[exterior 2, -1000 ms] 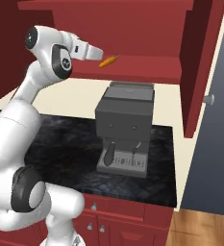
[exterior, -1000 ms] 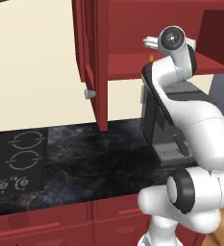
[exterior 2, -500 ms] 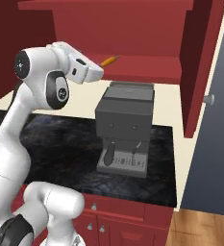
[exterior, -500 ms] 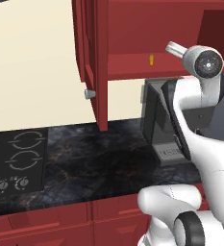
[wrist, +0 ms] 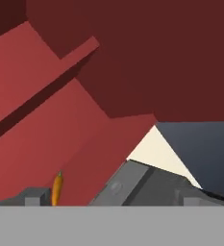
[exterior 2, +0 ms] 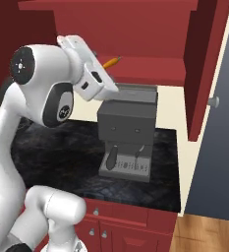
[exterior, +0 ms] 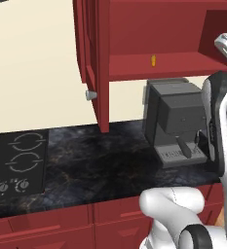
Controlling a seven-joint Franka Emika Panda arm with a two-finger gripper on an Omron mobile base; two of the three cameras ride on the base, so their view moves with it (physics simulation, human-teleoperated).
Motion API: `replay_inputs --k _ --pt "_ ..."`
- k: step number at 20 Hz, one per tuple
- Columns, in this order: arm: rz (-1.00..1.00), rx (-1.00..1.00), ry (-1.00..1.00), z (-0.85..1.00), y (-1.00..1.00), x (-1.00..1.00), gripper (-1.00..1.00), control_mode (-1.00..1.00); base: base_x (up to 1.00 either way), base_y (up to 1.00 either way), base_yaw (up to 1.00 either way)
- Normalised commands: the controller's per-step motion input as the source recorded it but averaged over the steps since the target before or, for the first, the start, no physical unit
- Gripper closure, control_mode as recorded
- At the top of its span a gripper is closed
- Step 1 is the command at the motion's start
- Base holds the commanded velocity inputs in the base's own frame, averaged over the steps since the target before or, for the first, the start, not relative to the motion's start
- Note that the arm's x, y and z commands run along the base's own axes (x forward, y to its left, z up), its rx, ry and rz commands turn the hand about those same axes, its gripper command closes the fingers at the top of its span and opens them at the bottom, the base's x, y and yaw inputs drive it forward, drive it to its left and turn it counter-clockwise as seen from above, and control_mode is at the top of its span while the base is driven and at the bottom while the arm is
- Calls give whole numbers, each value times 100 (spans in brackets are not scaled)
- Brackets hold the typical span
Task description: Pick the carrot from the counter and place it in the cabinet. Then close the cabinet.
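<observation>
Simulated kitchen, black stone worktop (exterior: 100,160) under the dark red cabinet (exterior: 149,34), both doors swung open. The tool (exterior 2: 111,87) sits high, just in front of the cabinet shelf (exterior 2: 150,66); its opening can't be made out and nothing shows in its grip. Carrot (exterior 2: 111,62) lies on the shelf toward its back, just beyond the tool. Below, a grey coffee machine (exterior 2: 128,133) stands at the worktop's right end, stovetop (exterior: 17,160) at the left end.

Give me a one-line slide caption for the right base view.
Carrot lying on the open red cabinet's shelf above the coffee machine, the white arm's hand just short of it, both doors open.
</observation>
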Motion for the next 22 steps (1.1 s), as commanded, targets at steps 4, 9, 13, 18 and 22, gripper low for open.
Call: replay_inputs --k 4,9,13,18,22 --pt "-2 25 0 1 -58 -100 -100 -100 0 0 0" --pt "-1 21 -7 -17 -41 -100 -100 -100 0 0 0" --pt "-6 18 -19 -24 -43 -100 -100 -100 0 0 0" --pt "-10 16 -17 -30 -48 -87 -100 -100 0 0 0" --pt "-10 14 -9 -38 -52 -56 -100 -100 0 0 0"
